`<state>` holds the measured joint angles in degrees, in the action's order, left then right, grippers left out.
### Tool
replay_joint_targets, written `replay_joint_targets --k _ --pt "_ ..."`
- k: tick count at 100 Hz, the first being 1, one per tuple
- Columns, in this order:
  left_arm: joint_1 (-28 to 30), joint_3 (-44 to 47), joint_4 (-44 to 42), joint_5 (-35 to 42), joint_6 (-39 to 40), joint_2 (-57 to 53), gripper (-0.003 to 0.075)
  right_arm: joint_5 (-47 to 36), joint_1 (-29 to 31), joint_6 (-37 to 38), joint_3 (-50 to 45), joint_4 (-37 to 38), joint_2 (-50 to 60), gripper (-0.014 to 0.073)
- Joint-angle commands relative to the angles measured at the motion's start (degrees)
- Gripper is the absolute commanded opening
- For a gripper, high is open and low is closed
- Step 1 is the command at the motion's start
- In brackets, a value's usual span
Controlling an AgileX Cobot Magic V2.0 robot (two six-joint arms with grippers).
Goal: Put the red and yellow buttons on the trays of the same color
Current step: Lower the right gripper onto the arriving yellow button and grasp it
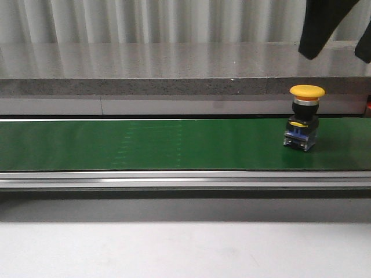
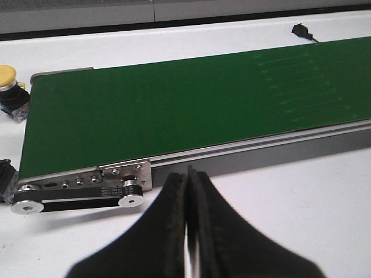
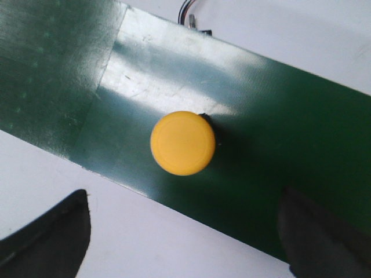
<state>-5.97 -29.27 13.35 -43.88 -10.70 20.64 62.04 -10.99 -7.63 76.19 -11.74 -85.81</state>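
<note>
Step in hand: picking the yellow button (image 1: 306, 117) off the green conveyor belt (image 1: 145, 143); this is a judgement from the right gripper's place above it.
Button position: it stands upright on the belt toward the robot's right end, yellow cap on top, dark body and blue base below.
Right gripper (image 3: 184, 231): spread wide, 2 dark fingertips (image 3: 55, 231) well apart, and empty; the right wrist view looks almost straight down on the button's cap (image 3: 183, 143), which sits off the line between the fingertips.
Left gripper (image 2: 188, 220): fingers pressed together, pinching nothing, high over the white table (image 2: 290, 208) just beside the belt's roller end (image 2: 81, 191).
Second button: another yellow-capped button (image 2: 10, 92) shows in the left wrist view, off the belt past its end.
Trays: none of the 3 views shows them, so their place cannot be told.
Doing it well: the right arm should probably centre the cap between the fingertips before descending, then close on the dark body under the cap rather than on the rounded cap, which could slip.
Risk: if the belt runs, the button may drift, and a glancing finger could tip this tall, top-heavy piece.
</note>
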Motion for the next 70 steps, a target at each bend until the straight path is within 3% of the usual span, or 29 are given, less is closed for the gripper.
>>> replay_joint_targets --k 1,35,42,59,70 --pt "-0.46 -1.36 1.30 3.97 0.22 0.38 -0.0020 -1.70 0.12 -0.80 1.29 0.16 0.25 0.0647" --pt "-0.46 -1.36 1.30 3.97 0.22 0.38 -0.0020 -5.18 0.36 -1.15 1.29 4.22 -6.93 0.0629" --pt "-0.46 -1.36 1.30 3.97 0.22 0.38 -0.0020 -5.22 0.81 -1.15 1.29 4.45 -7.98 0.0549" --pt "-0.46 -1.36 1.30 3.97 0.22 0.38 -0.0020 -5.16 1.23 -1.10 1.29 4.45 -8.44 0.0230" --pt "-0.46 -1.36 1.30 3.97 0.22 0.38 -0.0020 -5.09 1.30 -1.10 1.29 4.45 -7.90 0.0160"
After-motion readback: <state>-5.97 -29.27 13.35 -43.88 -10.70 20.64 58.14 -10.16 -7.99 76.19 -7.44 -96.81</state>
